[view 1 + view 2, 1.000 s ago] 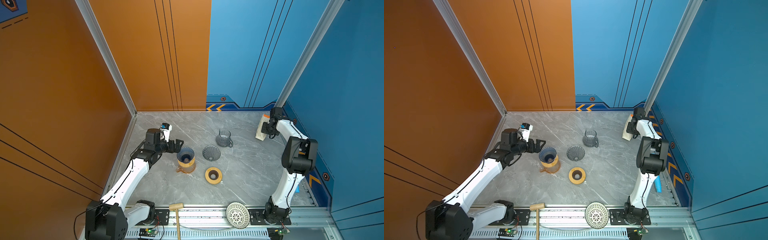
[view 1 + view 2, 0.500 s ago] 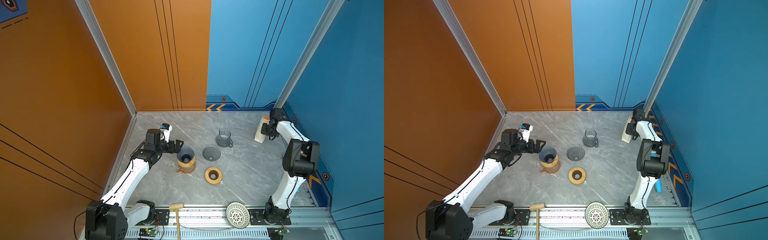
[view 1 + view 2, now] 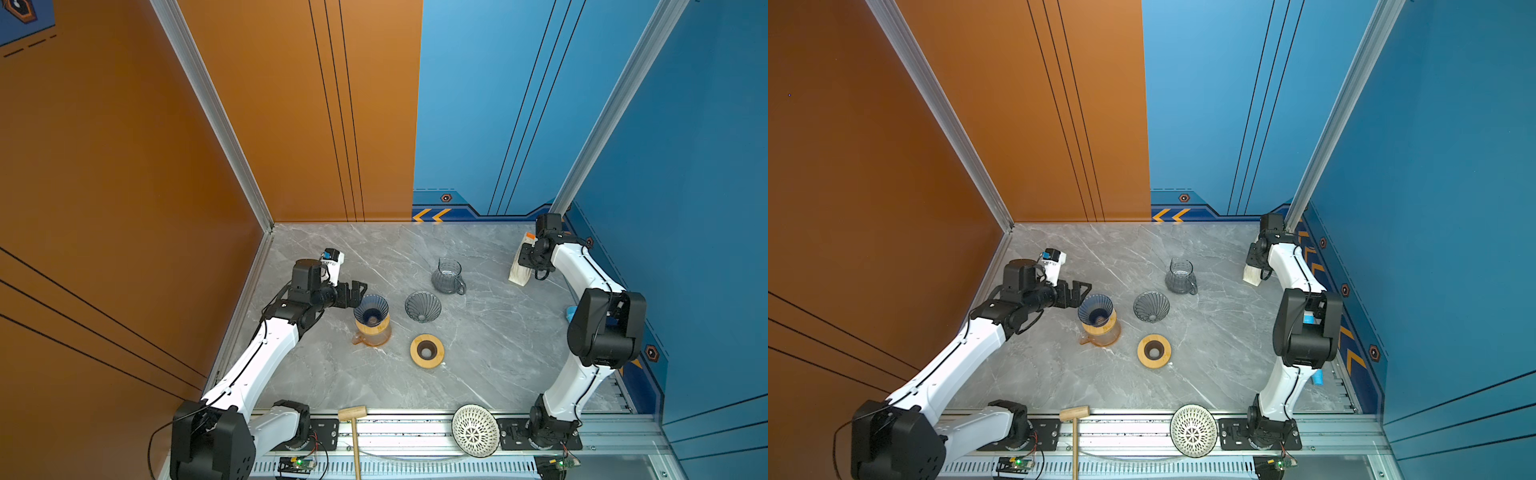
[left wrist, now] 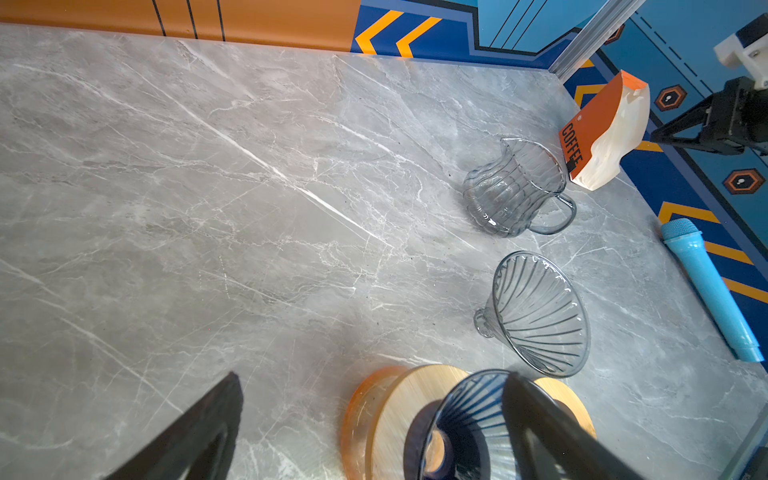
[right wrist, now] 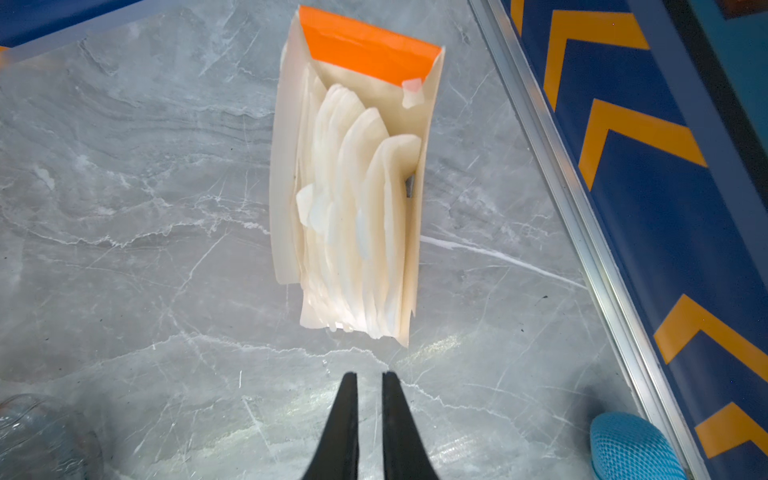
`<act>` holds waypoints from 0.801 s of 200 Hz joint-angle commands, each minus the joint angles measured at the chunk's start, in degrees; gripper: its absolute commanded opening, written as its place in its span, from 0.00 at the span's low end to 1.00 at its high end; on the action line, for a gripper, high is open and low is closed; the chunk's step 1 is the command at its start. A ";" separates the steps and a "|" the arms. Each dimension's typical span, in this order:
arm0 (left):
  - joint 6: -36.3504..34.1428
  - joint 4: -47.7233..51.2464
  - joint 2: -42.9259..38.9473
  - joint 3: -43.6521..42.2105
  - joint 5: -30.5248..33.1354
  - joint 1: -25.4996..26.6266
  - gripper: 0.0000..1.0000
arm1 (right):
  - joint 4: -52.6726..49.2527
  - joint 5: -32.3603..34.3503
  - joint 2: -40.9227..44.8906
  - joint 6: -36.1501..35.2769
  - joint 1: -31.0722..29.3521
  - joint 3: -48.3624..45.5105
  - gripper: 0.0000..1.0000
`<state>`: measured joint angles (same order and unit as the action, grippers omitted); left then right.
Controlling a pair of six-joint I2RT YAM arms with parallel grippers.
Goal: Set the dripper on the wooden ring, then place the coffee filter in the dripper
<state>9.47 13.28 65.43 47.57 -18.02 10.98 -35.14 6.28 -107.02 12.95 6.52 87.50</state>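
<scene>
The coffee filters [image 5: 353,208] are white papers standing in an orange-and-cream pack [image 3: 520,266] [image 3: 1252,272] [image 4: 602,137] at the back right. My right gripper [image 5: 369,374] is shut with nothing between its fingers. It hovers just short of the pack's open end. A blue glass dripper [image 3: 371,309] [image 3: 1096,309] [image 4: 469,419] sits in a wooden collar on an amber carafe at the left. My left gripper [image 3: 353,293] [image 3: 1079,291] [image 4: 372,376] is wide open beside the dripper's rim, one finger over it.
A grey glass dripper [image 3: 422,306] [image 4: 540,316] lies near the middle, with a glass pitcher [image 3: 446,276] behind it and a wooden ring [image 3: 427,351] in front. A blue microphone [image 4: 706,286] lies along the right wall. A mallet [image 3: 353,419] and a white woven bowl [image 3: 475,430] rest on the front rail.
The right arm's elbow has shifted slightly while its gripper stays by the filter pack. The left arm has not moved.
</scene>
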 commanded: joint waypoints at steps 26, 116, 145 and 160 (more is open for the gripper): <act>-0.68 0.43 -1.84 -1.01 -1.02 -0.41 0.98 | -1.60 1.42 -4.30 2.29 0.15 3.06 0.12; -0.69 0.69 -1.79 -1.02 -0.89 -0.43 0.98 | -1.55 3.30 -6.36 3.54 1.00 3.22 0.12; -0.69 0.74 -1.80 -1.01 -0.96 -0.43 0.98 | -1.33 2.34 -6.91 3.75 1.51 3.52 0.15; -0.69 0.71 -1.71 -1.03 -0.95 -0.39 0.98 | -1.25 1.64 -7.38 3.99 1.71 3.99 0.15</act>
<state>9.47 13.32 64.40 47.24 -18.02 10.94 -35.38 7.79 -112.79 15.53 7.64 89.54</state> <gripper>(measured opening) 0.978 0.145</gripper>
